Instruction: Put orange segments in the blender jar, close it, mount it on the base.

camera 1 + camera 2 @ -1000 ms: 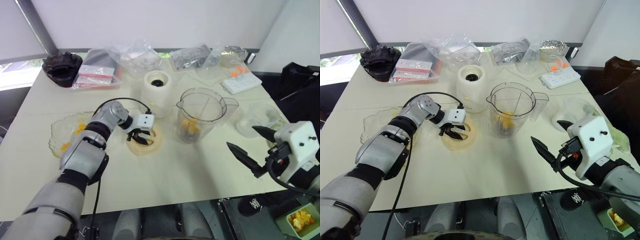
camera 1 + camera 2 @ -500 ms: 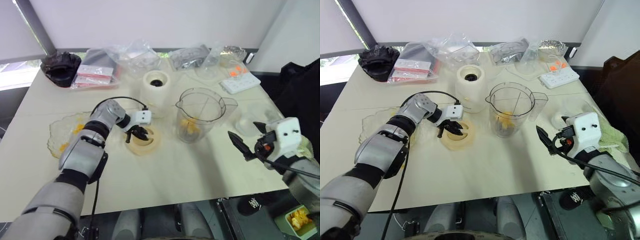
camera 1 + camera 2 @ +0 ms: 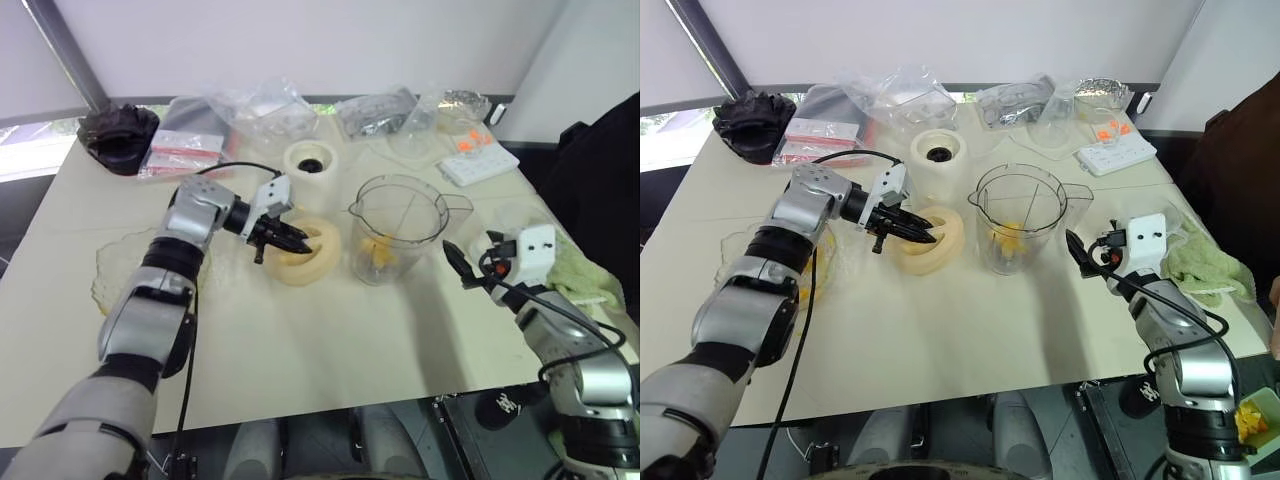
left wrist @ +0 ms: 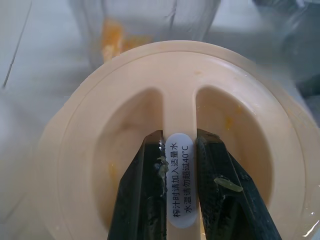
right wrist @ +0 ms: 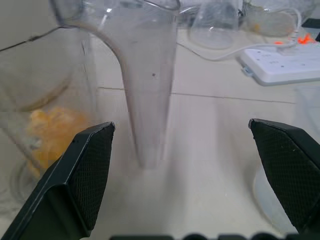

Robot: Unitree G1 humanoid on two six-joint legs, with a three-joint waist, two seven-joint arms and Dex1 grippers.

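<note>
Cream lid [image 3: 303, 251] in L gripper [image 3: 290, 240] pinch.

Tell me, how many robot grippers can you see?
2. The left gripper pinches the cream lid beside the blender jar; the right gripper, open, faces the jar's handle.

The blender jar [image 3: 1018, 222] stands with bare table [image 3: 970, 330] in front of it. Just beside its far side sits the base [image 3: 938, 160], with the raised lid [image 3: 928, 238] close by and bags [image 3: 902, 98] behind. On the jar's handle side a frosted jug [image 3: 510, 232] and green cloth [image 3: 1198, 270] crowd the way.
</note>
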